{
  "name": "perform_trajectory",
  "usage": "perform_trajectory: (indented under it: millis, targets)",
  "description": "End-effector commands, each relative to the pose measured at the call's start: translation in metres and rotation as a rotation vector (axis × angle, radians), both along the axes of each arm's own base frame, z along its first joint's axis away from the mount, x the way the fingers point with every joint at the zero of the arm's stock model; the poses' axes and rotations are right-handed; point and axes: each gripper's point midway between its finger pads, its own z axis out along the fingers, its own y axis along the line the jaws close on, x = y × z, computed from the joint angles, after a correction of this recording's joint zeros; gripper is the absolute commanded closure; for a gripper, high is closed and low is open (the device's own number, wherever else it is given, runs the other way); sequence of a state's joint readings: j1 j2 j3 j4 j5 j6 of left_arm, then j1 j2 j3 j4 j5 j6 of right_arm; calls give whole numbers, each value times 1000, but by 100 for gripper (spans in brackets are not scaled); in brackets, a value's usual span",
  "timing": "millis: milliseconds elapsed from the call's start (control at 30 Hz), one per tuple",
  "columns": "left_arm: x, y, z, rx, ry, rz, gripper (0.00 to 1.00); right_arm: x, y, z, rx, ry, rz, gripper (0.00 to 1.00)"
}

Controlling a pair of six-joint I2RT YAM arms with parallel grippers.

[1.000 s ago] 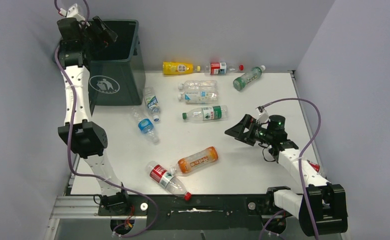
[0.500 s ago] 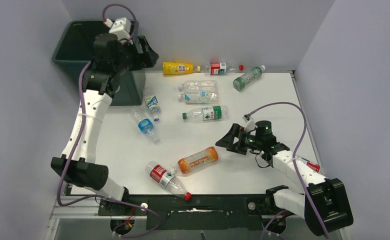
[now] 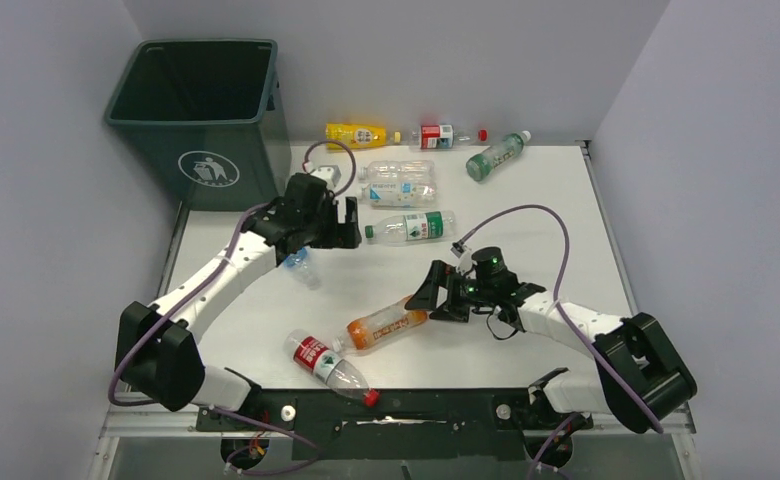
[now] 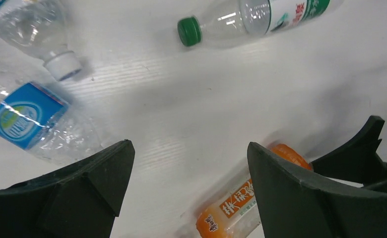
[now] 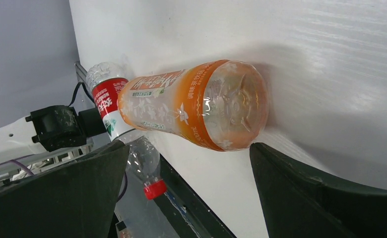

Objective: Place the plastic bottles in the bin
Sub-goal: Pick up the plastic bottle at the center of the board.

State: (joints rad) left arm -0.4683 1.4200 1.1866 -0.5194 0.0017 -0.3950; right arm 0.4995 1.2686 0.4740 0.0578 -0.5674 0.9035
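The bottles lie scattered on their sides over the white table (image 3: 526,200), none of them in my grip, and the bin (image 3: 201,120), dark green with a white litter logo on its front, stands at the far left corner with nothing that I can see inside it. Nearest my right pincer (image 3: 428,292) is the orange bottle (image 3: 388,322): clear empty plastic, an orange printed label round its middle, its dimpled base turned straight at my right wrist camera. That pincer stands wide open with a finger on either side of the base, closed on nothing; whether the right finger touches the bottle I cannot tell. The orange bottle's neck end lies against a red-labelled bottle (image 3: 326,365), clear with a red cap, which lies at the table's near edge. My left pincer (image 3: 349,225) hovers over the middle of the table, also spread wide and empty. Just beyond it lies a clear bottle with a green cap (image 3: 411,227) and a green and white label. Under my left arm a crumpled blue-labelled bottle (image 3: 299,265) shows in part, and my left wrist camera finds a clear white-capped one (image 4: 28,29) just beside it. Farther back two clear bottles (image 3: 396,180) lie side by side, touching. Along the far edge are a yellow bottle (image 3: 356,134), a second red-labelled one (image 3: 446,135) and a green-tinted bottle (image 3: 494,156), all well apart from both pincers.
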Motion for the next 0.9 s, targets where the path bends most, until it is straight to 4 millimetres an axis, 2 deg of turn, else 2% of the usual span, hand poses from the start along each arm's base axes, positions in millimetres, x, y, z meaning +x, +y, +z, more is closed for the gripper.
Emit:
perform_trajectory:
  millis: [0, 267, 433, 533, 733, 867]
  targets:
    - [-9, -20, 17, -53, -81, -1, 15, 22, 17, 17, 25, -81, -10, 2]
    - [-36, -33, -17, -13, 9, -39, 18, 44, 20, 11, -29, -101, -17, 2]
    - [-52, -41, -27, -3, 43, -63, 19, 57, 6, 13, -105, -139, -39, 2]
    - [-57, -43, -28, -8, 48, -69, 19, 61, -5, 21, -180, -193, -39, 2]
    - [-54, -48, -24, -26, 39, -68, 19, 44, -10, 30, -300, -269, 51, 2]
    - [-53, -54, -23, -42, 47, -82, 19, 29, 0, 30, -347, -333, 127, 2]
